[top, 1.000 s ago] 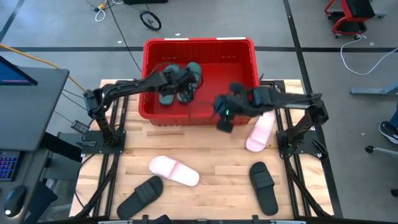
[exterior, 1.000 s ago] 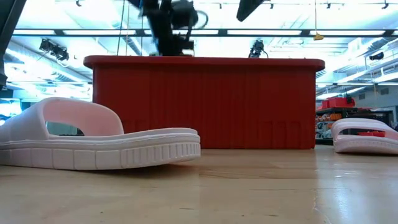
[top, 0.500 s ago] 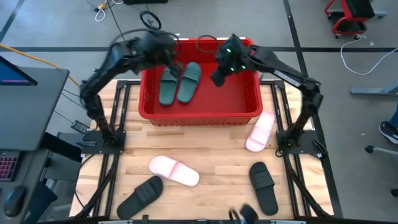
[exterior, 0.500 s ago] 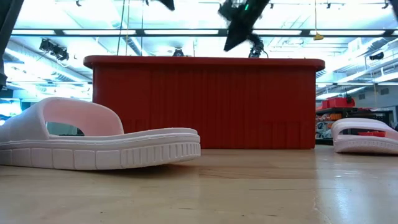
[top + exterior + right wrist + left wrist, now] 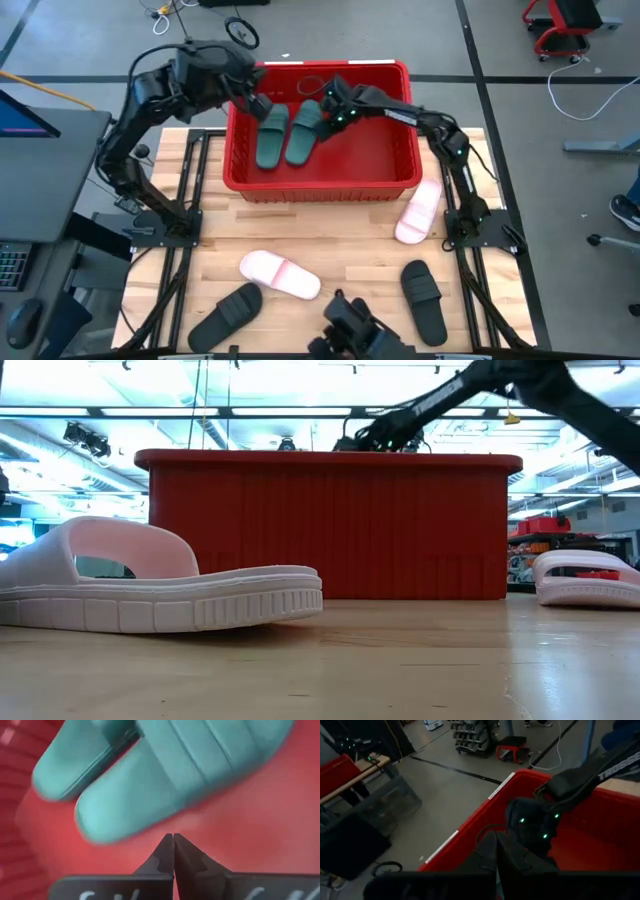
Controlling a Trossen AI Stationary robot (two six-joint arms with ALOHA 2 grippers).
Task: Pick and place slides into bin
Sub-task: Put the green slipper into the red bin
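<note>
Looking down from the high view, the bin [image 5: 322,180] sits at the far middle of the table [image 5: 340,255] and holds two dark green slides [image 5: 290,133] lying side by side in its left half, on the red floor. The right gripper [image 5: 333,112] reaches into the bin just beside the right-hand green slide, while the left gripper [image 5: 256,103] hovers over the bin's far left corner, near the other green one. Four slides remain on the wood: a pale pink slide [image 5: 279,274] left of centre, another pink slide [image 5: 419,211] just outside the bin's front right corner, a black slide [image 5: 225,316] at the near left, and a second black slide [image 5: 424,299] at the near right.

From the low view, the bin's ribbed front wall [image 5: 328,525] fills the middle, with the near pink slide in front at the left and the other pink one at the far right edge. The right arm [image 5: 470,385] slants down to the rim.

Through the left wrist view, the left fingers [image 5: 495,855] are pressed together with nothing between them, above the bin's rim, and the right gripper shows farther off.

Through the right wrist view, the right fingers [image 5: 172,852] are likewise closed on nothing, their tips just short of the nearer green slide's long side above the red floor.
</note>
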